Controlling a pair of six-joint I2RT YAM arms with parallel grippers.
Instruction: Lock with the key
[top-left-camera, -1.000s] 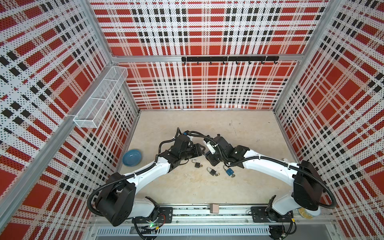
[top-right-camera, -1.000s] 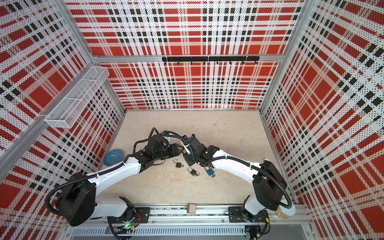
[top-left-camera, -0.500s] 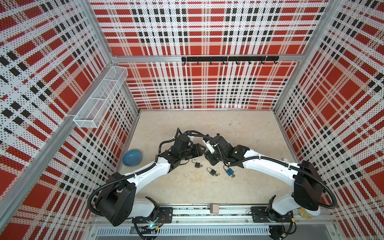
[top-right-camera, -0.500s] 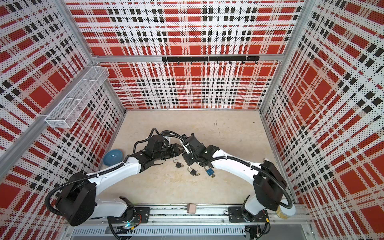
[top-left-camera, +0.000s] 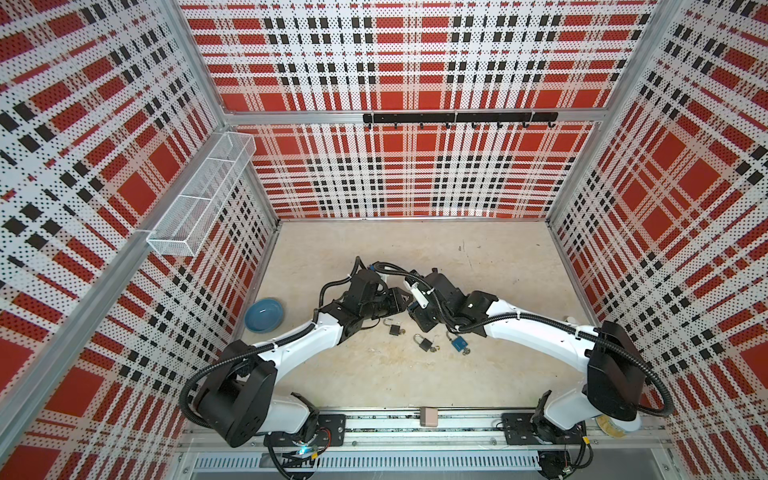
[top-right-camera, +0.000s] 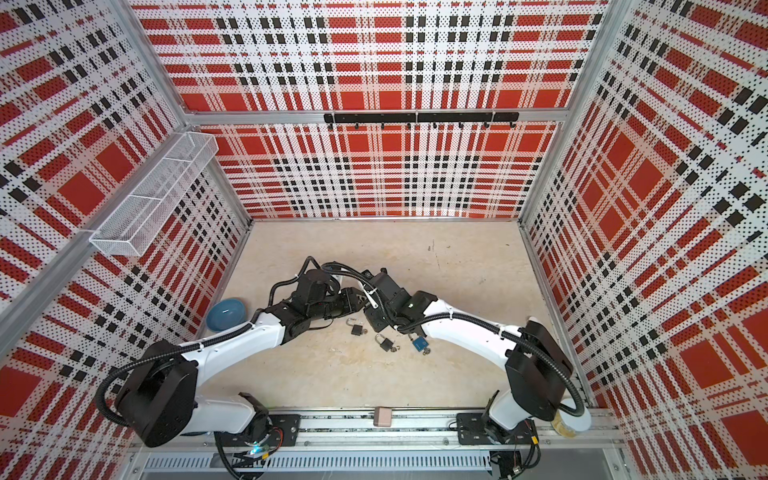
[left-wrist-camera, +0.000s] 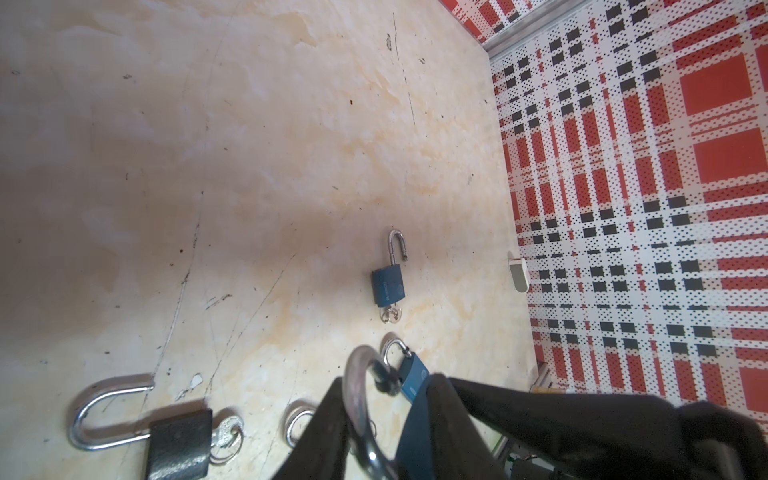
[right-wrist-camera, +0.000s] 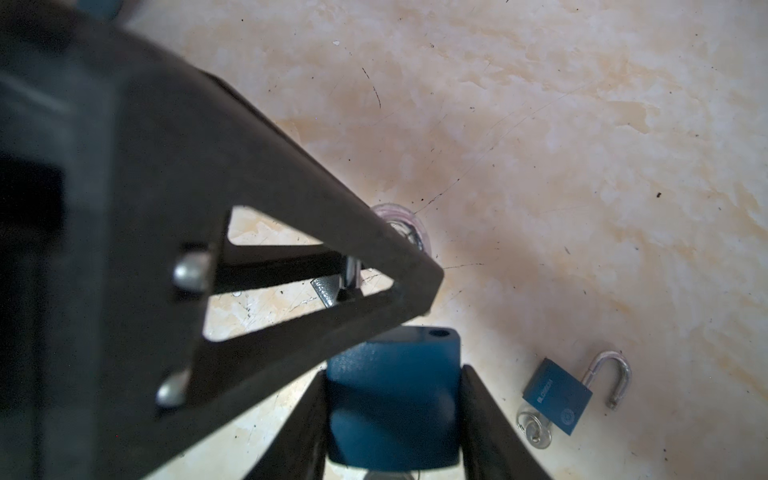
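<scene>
My right gripper (right-wrist-camera: 394, 370) is shut on the body of a blue padlock (right-wrist-camera: 395, 399), held above the floor. The free shackle hole in its top is empty. Its silver shackle (left-wrist-camera: 355, 390) stands swung open between the fingers of my left gripper (left-wrist-camera: 386, 380), lying against one finger, with a gap to the other. In both top views the two grippers meet nose to nose at the middle (top-left-camera: 406, 303) (top-right-camera: 362, 301). A grey bit shows under the held body. I cannot tell if it is the key.
Four more padlocks lie open on the floor with keys on rings: a black one (top-left-camera: 395, 330), a dark one (top-left-camera: 424, 343) and two blue ones (top-left-camera: 459, 345). A blue bowl (top-left-camera: 264, 314) sits by the left wall. A wire basket (top-left-camera: 203, 199) hangs above it.
The left gripper's jaws have narrowed round the shackle. Neither arm has visibly shifted, and the right gripper keeps its hold on the blue padlock.
</scene>
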